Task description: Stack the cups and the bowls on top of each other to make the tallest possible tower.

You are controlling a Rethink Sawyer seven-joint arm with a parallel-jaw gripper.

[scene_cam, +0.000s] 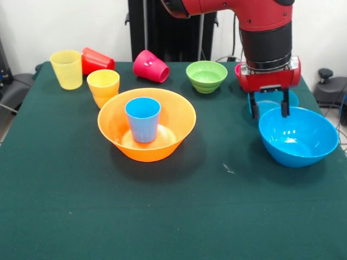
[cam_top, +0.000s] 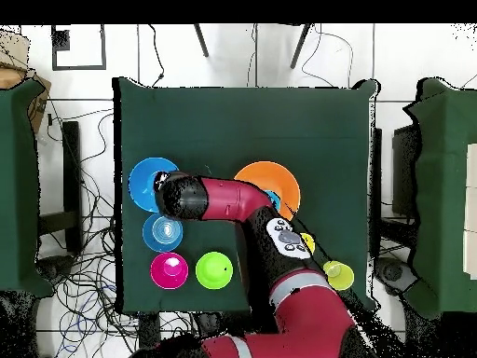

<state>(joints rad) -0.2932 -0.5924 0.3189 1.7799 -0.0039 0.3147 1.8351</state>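
The tool hangs over the far rim of the large blue bowl, its two dark fingers spread, one just inside the rim and the other outside it, toward the small blue bowl behind. Nothing is pinched yet. The step in hand looks like taking this bowl by its rim to carry it to the tower.

To do it well, the fingers should drop until they straddle the wall of the bowl and close firmly on it, since a glossy rim can slip. A bowl held by one edge will tilt, so it should be lifted high enough to pass over the light blue cup and then lowered centred on it, probably turned mouth down so it sits steady.

The tower so far is the large orange bowl near the middle of the worktop, with the light blue cup standing mouth up inside it. The orange cup sits just behind that bowl. The yellow cup, the red cup and the pink cup, the last two lying on their sides, and the green bowl wait along the far edge.
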